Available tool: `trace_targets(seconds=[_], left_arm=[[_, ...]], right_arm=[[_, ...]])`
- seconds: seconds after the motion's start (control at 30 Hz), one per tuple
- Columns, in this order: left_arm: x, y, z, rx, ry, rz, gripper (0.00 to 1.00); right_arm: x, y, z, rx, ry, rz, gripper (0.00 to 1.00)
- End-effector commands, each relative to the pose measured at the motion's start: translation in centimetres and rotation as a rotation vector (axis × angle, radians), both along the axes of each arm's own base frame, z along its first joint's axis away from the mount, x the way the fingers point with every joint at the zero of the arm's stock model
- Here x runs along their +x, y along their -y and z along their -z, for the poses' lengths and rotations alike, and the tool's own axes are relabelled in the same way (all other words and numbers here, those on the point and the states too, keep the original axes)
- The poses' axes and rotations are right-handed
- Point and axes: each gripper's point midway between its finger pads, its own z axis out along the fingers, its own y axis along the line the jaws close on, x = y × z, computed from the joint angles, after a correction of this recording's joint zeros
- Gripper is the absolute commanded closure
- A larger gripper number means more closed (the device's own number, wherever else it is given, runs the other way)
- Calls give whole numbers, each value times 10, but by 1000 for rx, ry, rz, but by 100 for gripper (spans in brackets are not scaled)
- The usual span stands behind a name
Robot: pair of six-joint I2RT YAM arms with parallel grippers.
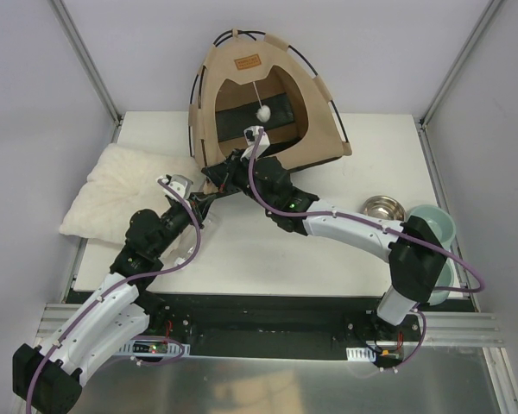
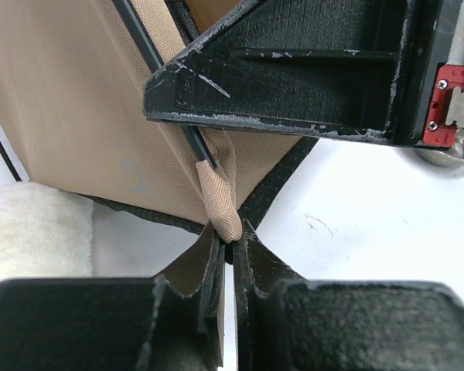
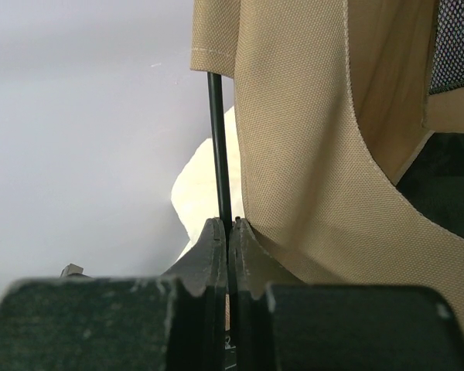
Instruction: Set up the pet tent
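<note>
Nearest in, the two arms are bolted at the near edge of the white table point(image 1: 242, 259), and both are stretched toward the same spot: the bottom front corner of the pet tent point(image 1: 281, 53) on the pillow's side. The left gripper point(image 2: 228, 241) is pinched nearly all the way together, with a fold of tan tent fabric caught between its fingers, right where the rounded end of a pole sleeve point(image 2: 220, 205) comes down. Just above it, the right gripper point(image 3: 229, 226) is clamped tight on a thin black pole point(image 3: 216, 139) that runs up alongside the tent's tan edge. Its black body is parked so close over the left one that a good chunk of the left wrist view is blocked. A cream fluffy pillow point(image 1: 121, 194) is lying off to the left, just beside that corner. Over on the right, a steel bowl point(image 1: 382, 207) and a pale green bowl point(image 1: 439, 226) are set next to each other, partly hidden by the right arm, so whether they touch can't be told. Farthest back, the tent itself is standing at the far middle of the table, with the arched doorway point(image 1: 285, 97) faced toward the arms. A white pompom point(image 1: 263, 110) is hung in the opening and a small brown label patch point(image 1: 247, 61) is seen above it. The doorway's lower left is covered by the right wrist.
</note>
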Motion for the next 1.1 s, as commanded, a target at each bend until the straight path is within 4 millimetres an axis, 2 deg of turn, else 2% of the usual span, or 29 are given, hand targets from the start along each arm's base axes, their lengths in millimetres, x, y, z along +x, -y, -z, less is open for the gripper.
trace_targets(seconds=[0.0,0.3,0.47,0.73,1.07], left_arm=[[-10,11,-4,-22,-3,73,100],[-14,13,1,-8,0,96,100],[-12,12,1,-7,-2,87,100],[-5,11,-10,-42,-19,56,100],[2,5,-20,-66,1,3,100]], right_arm=[[36,19,-39,69,80,159,100],[60,40,-40,19,96,339,100],[62,44,-40,5,98,357,100],[22,24,-31,13,75,133,100],[-11,21,-26,37,37,32,100]])
